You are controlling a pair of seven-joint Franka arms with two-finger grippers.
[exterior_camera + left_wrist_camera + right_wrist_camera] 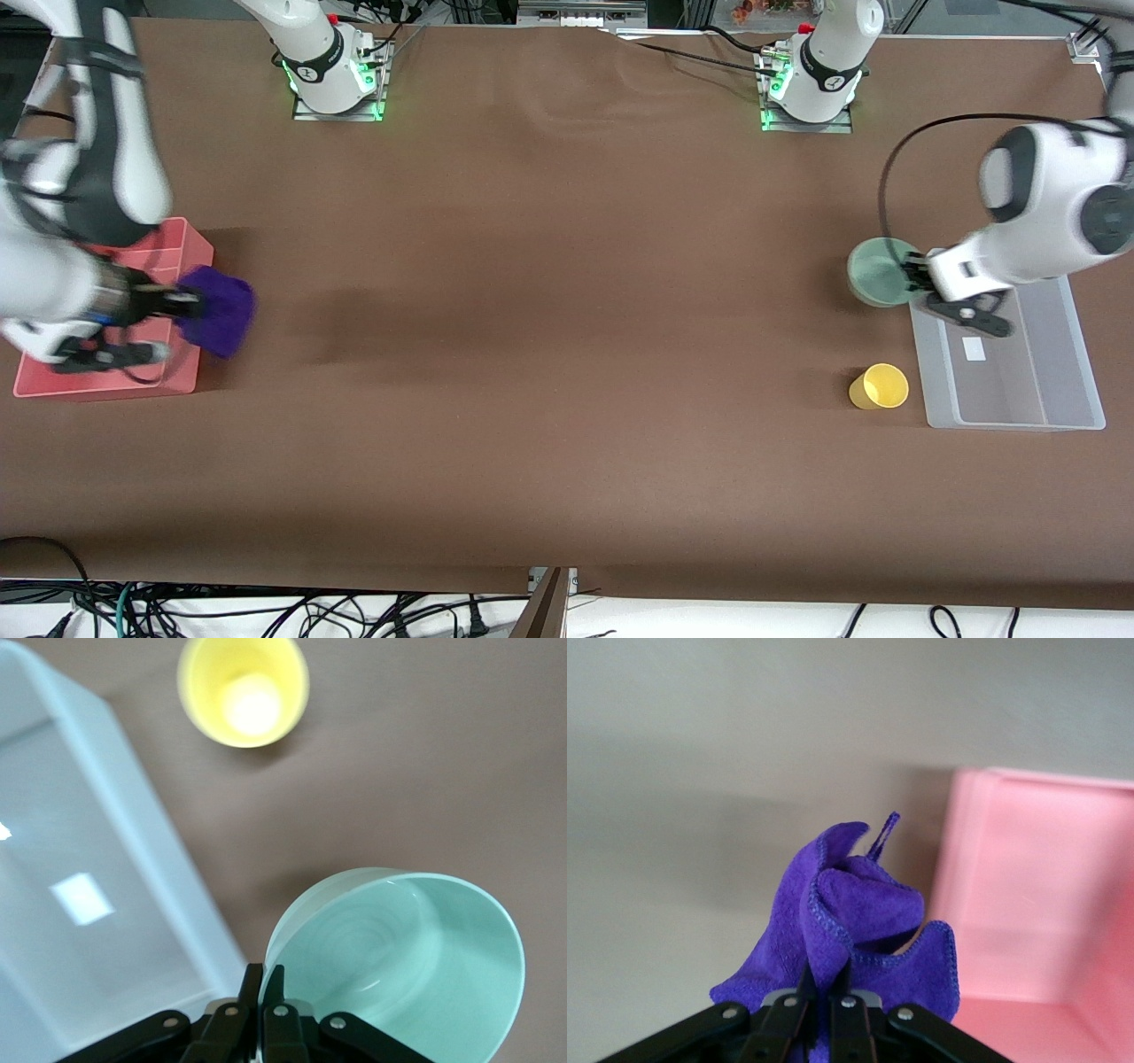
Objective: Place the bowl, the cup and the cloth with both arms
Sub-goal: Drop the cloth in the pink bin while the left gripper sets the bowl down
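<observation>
Nearest the front camera, the yellow cup [879, 387] stands free on the desk [549, 354] beside the clear bin [1063, 412]; light, smooth and tapered, it probably suits a rim pinch. The left gripper [912, 273] pinches the rim of the glossy, rigid bowl [877, 273]. The right gripper [190, 304] clamps the limp, soft cloth [221, 310] over the pink bin's [106, 383] edge.

The front camera looks steeply down across the whole table [567, 354], with the arm bases at twelve o'clock. Each wrist camera peers close past its own fingertips: the left shares the bowl [399, 966] and cup [244, 689], the right the cloth [850, 921].
</observation>
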